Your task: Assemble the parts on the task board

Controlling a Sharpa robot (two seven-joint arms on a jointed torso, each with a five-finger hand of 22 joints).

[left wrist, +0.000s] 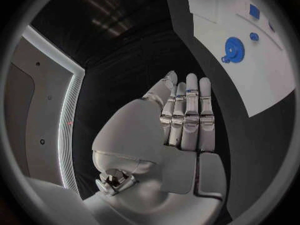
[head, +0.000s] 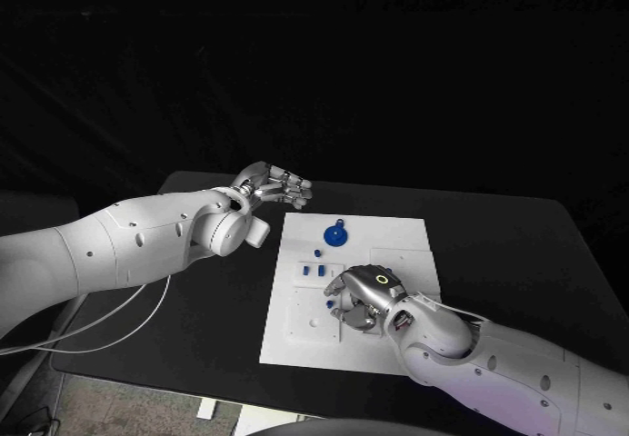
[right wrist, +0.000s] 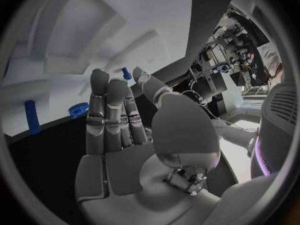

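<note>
We are watching the right hand (head: 361,295) hovering flat and empty over the task board (head: 295,336), left hand (head: 273,189) idling open beyond its far-left corner, while the blue gear (head: 335,236), near the board's far edge, is looking light, rigid, slick: best pinched at its rim.

black table (head: 511,236), dark backdrop behind, speckled floor (head: 118,404) below

So apart from the job itself, we've got the black surface (head: 498,236) carrying everything, dark backdrop behind it. We can see 2 pale cables (head: 98,331) looping over its near left corner. Below that edge there's a patch of speckled floor (head: 124,409) with a small white scrap (head: 206,411) on it.
</note>
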